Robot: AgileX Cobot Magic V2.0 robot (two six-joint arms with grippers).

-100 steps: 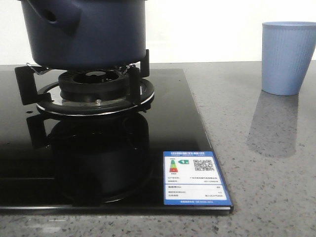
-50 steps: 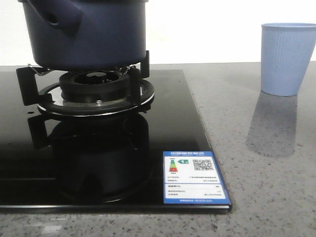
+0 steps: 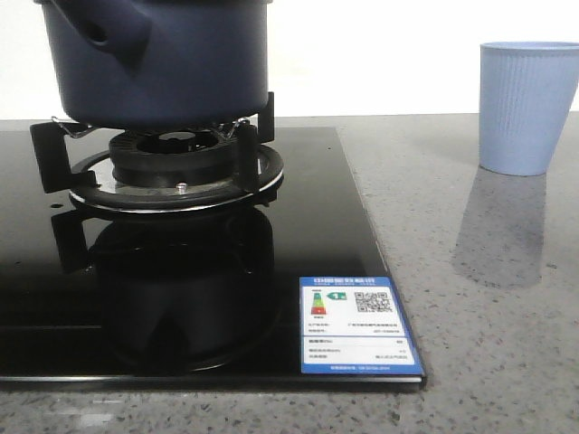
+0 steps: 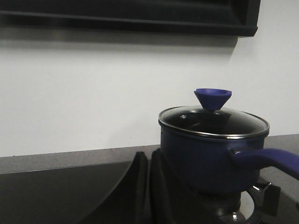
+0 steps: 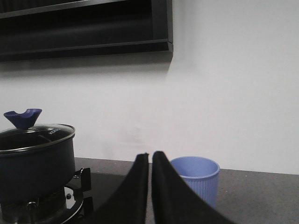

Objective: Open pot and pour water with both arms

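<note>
Nothing started: lid (image 4: pixel 213 122) covers the pot (image 4: pixel 208 156), well ahead of both narrowly closed, empty grippers (image 4: pixel 148 186) (image 5: pixel 150 186).

Setting: you are working in a kitchen.
Cooker: black glass gas hob (image 3: pixel 181 298) with burner (image 3: pixel 172 154), energy label (image 3: pixel 359 325).
Surface: grey speckled stone worktop (image 3: pixel 488 344).
Overhead: dark extractor hood (image 5: pixel 84 32) on white wall.
</note>
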